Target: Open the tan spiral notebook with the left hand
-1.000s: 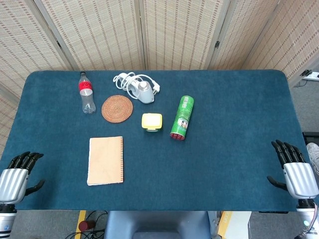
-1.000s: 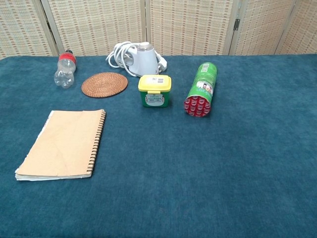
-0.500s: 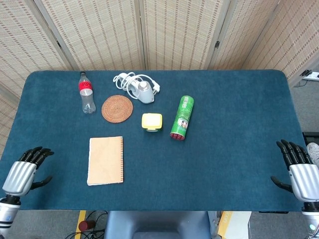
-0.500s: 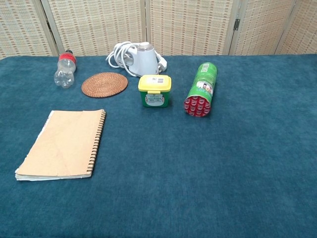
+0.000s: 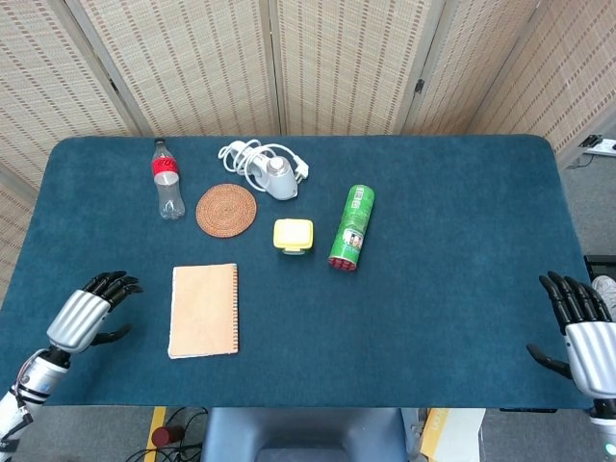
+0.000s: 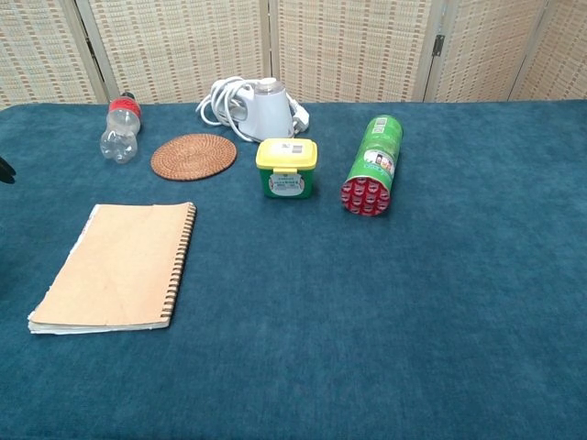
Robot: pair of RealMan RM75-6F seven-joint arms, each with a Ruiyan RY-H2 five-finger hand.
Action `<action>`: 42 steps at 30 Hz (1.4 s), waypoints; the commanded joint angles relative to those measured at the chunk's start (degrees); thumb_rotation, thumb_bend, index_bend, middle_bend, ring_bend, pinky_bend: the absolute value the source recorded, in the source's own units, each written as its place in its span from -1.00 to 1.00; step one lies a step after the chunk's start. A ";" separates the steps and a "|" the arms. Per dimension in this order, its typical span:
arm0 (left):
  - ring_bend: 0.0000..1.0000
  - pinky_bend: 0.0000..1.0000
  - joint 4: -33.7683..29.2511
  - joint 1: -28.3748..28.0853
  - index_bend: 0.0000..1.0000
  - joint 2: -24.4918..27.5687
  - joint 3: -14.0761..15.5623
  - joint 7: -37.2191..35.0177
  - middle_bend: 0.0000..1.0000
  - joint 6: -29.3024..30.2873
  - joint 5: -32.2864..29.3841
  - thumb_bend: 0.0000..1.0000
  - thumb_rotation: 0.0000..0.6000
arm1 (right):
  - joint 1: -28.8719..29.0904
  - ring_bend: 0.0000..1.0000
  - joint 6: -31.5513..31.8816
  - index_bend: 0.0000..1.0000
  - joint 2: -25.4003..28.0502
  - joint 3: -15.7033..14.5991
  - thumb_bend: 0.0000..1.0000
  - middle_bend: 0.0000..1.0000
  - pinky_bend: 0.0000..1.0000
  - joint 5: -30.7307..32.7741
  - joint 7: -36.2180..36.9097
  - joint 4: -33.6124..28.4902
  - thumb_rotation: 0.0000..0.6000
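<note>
Left hand [image 5: 89, 314] advanced from the near-left table corner toward the notebook; right hand [image 5: 585, 327] drew slightly back.

Table [image 5: 452, 241]: blue cloth surface. Tan spiral notebook [image 5: 203, 310]: closed, flat, at 7 o'clock from table centre, spiral binding on its right edge. Left hand: fingers apart, holding nothing, just beside the notebook at its 9 o'clock, not touching. Right hand: fingers apart, empty, at the near-right edge. Step in hand, as judged: approach. Next move calls for catching the cover's free left edge and swinging it over the spiral.
</note>
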 commanded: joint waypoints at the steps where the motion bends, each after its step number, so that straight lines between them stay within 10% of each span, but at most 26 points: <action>1: -0.66 -0.56 8.72 -2.93 -0.41 -5.29 1.48 -4.10 -0.50 0.73 2.43 -0.47 1.00 | -0.11 -0.85 0.04 -1.00 0.17 -0.16 -0.67 -0.82 -0.79 -0.26 -0.23 -0.26 1.00; 23: -0.66 -0.56 38.74 -4.77 -0.63 -20.94 5.41 -13.10 -0.53 3.90 1.62 -0.66 1.00 | -0.80 -0.85 0.01 -1.00 0.86 -0.33 -0.67 -0.82 -0.79 -0.41 -2.22 -2.42 1.00; 42: -0.66 -0.56 42.70 -5.13 -0.62 -25.31 7.23 -16.11 -0.53 2.05 -0.26 -0.66 1.00 | -1.67 -0.85 0.68 -1.00 0.94 -0.35 -0.67 -0.82 -0.79 -0.40 -3.76 -3.69 1.00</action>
